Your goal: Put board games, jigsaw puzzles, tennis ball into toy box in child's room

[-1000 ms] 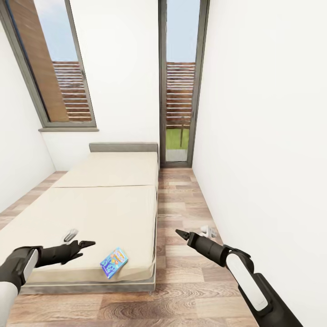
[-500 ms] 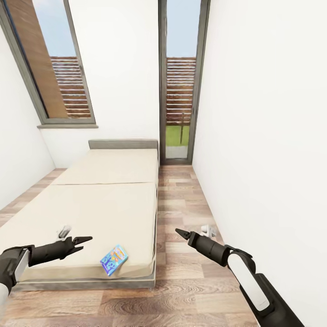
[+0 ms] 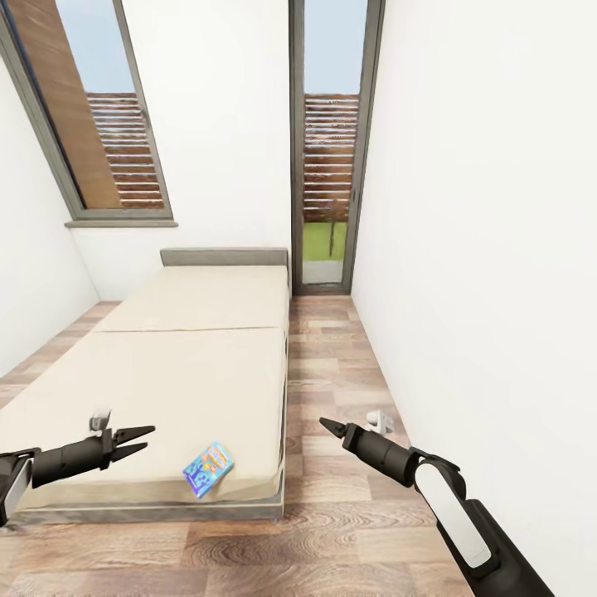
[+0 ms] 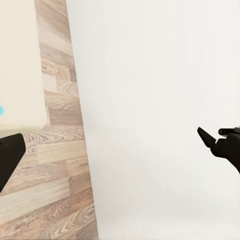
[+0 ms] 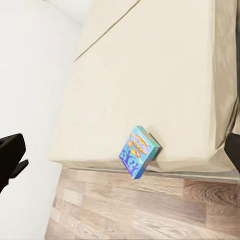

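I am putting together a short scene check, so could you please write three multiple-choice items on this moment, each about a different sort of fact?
1. Where does the blue board game lie?
A. near the foot corner of the bed
B. against the headboard
C. on the floor by the door

2. How many board games can be seen on the mattress?
A. three
B. none
C. one

3. What does the left gripper hold?
A. a tennis ball
B. nothing
C. the blue game

Answers:
1. A, the box sits by the mattress's near edge, on the side towards the wood-plank floor.
2. C, the blue box alone shows on the beige surface.
3. B, its fingers stand apart over the mattress with nothing between them.
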Robot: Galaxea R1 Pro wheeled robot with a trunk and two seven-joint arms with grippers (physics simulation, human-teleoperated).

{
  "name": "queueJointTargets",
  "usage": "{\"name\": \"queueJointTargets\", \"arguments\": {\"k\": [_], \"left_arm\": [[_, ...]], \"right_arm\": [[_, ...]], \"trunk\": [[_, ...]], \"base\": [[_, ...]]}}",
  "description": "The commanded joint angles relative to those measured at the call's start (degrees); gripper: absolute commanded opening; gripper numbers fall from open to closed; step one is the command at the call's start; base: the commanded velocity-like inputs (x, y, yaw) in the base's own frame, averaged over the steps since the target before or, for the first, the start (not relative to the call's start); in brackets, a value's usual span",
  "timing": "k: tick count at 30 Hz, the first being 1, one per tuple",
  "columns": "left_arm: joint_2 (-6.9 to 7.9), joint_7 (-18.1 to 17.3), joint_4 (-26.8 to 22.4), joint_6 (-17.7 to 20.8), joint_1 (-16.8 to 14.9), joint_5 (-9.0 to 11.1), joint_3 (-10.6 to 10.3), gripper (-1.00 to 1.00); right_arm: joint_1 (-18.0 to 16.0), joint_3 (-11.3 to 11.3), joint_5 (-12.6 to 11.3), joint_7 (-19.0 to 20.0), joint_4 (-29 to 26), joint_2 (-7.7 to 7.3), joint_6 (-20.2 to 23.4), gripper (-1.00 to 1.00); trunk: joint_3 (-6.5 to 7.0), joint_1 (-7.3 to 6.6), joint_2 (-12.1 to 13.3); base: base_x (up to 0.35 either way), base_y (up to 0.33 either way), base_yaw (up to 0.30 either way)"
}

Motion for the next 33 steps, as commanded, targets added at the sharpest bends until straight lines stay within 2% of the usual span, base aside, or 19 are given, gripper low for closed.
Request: {"name": "queueJointTargets", "arguments": {"k": [1,15,19,33], "left_arm": [[0.03,-0.4,0.0,0.6,0.0,-0.1,0.1,1.00],[-0.14,-0.3,0.0,0.8,0.0,0.0,0.1,1.00],[-0.36,-0.1,0.0,0.8,0.0,0.0,0.1,1.00],[-0.49,0.2,0.1,0.5,0.0,0.2,0.2,1.00]], "right_arm": [[0.0,0.1,0.0,0.1,0.0,-0.03,0.1,1.00],[0.0,0.1,0.0,0.7,-0.3,-0.17,0.1,1.00],[0.0,0.1,0.1,1.9,-0.4,-0.19,0.1,1.00],[0.2,-0.2,0.0,4.0,-0.5,-0.33,0.1,1.00]], "trunk": [[-0.15,0.00,0.0],[-1.47,0.00,0.0],[-1.85,0.00,0.0],[-5.68,3.07,-5.6]], "base": [[0.000,0.000,0.000],[0.000,0.000,0.000],[0.000,0.000,0.000],[0.000,0.000,0.000]]}}
